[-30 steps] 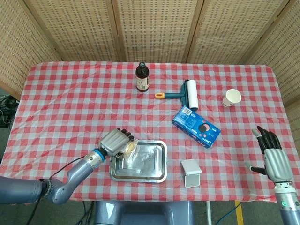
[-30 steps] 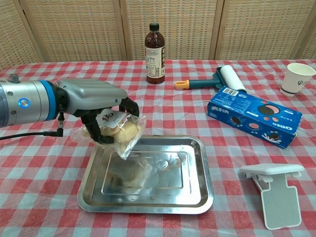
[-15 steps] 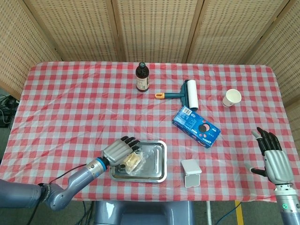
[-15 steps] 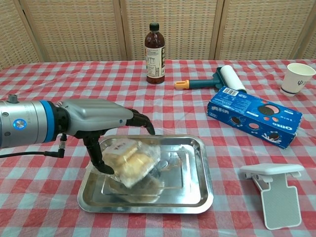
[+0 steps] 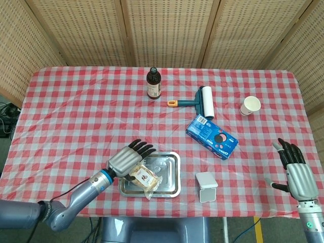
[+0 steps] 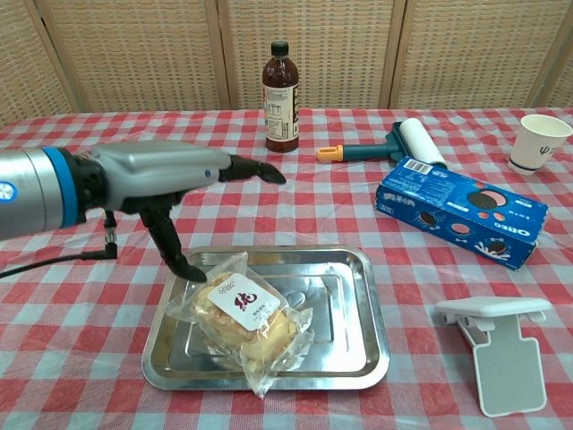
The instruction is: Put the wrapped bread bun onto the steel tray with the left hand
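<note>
The wrapped bread bun (image 6: 243, 313) lies in its clear bag on the left part of the steel tray (image 6: 345, 296), label up; the head view shows the bun (image 5: 144, 176) on the tray (image 5: 169, 174) too. My left hand (image 6: 175, 184) hovers above the tray's left side with its fingers spread straight out and its thumb pointing down beside the bun, holding nothing. In the head view the left hand (image 5: 128, 158) sits at the tray's upper left corner. My right hand (image 5: 297, 172) hangs open at the table's right edge, far from the tray.
A brown bottle (image 6: 280, 86) stands at the back. A lint roller (image 6: 394, 143), a blue Oreo box (image 6: 461, 211) and a paper cup (image 6: 540, 141) lie to the right. A white clip stand (image 6: 500, 345) rests right of the tray.
The left hand set the bun down on the tray, let go of it, and rose with its fingers spreading out. The right hand barely moved.
</note>
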